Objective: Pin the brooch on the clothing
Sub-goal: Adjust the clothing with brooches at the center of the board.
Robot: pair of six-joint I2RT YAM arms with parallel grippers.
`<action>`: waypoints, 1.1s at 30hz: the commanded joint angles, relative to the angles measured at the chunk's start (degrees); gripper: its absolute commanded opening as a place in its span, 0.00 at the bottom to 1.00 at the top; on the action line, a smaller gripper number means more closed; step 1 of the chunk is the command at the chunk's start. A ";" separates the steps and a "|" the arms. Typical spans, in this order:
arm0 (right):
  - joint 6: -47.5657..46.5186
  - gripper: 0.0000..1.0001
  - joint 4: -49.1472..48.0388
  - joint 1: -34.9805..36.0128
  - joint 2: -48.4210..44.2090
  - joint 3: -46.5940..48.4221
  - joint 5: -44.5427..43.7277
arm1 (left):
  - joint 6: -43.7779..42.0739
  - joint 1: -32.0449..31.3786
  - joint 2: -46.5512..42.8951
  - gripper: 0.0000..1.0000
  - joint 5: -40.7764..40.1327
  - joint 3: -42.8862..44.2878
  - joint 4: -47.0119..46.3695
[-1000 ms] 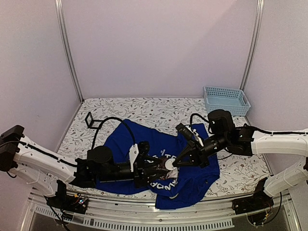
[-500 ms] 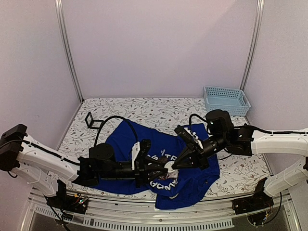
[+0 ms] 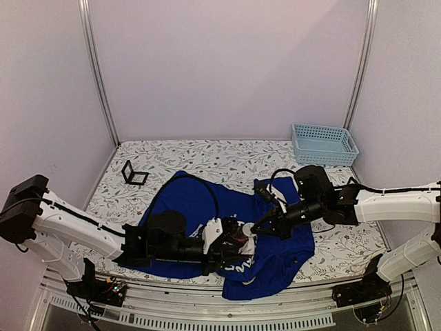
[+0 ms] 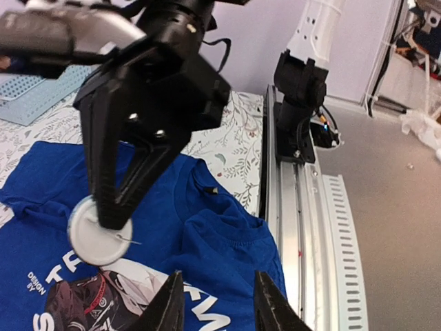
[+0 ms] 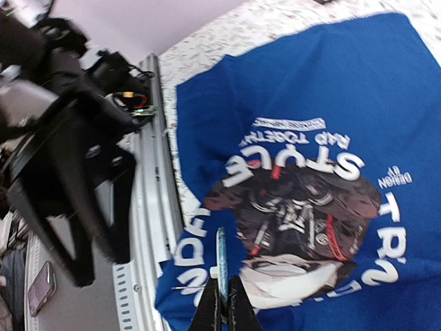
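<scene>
Pale lilac walls (image 3: 227, 69) enclose a floral-patterned tabletop (image 3: 207, 155) between metal posts (image 3: 96, 69).

Soft, even light; wrist views blur up close.

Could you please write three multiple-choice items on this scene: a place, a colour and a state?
1. Where does the light-blue basket stand? A. far right corner of the table B. its near left corner C. its middle
2. What colour is the T-shirt? A. red B. royal blue C. grey
3. What state is the right gripper in? A. open, empty B. shut on the basket C. shut on the white brooch
Answers: 1 A, the top view shows it there. 2 B, all views show blue cloth. 3 C, the left wrist view shows it pinching the brooch.
</scene>
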State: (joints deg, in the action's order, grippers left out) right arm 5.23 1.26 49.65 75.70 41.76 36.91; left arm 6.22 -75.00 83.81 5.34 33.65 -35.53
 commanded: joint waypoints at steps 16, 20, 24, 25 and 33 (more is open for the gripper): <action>18.64 0.00 -12.51 -25.47 19.03 -9.75 -12.38 | 26.72 26.56 26.37 0.35 -15.01 12.01 23.42; 17.21 0.00 -10.75 -29.53 26.49 -4.28 -12.08 | 30.64 32.69 29.40 0.35 -13.22 10.52 20.21; 12.81 0.00 -5.17 -30.91 31.40 3.34 -16.15 | 31.27 37.53 31.31 0.35 -14.17 11.79 17.86; 11.39 0.00 -4.05 -31.02 32.37 5.32 -16.89 | 31.17 38.74 32.01 0.35 -14.20 12.45 17.41; 6.19 0.00 2.65 -32.82 41.97 20.67 -19.70 | 26.70 41.93 35.27 0.39 -14.19 17.30 18.70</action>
State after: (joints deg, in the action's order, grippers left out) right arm 15.99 -6.55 18.52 112.14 57.54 24.95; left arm 35.03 -34.76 115.92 -7.73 52.97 -26.33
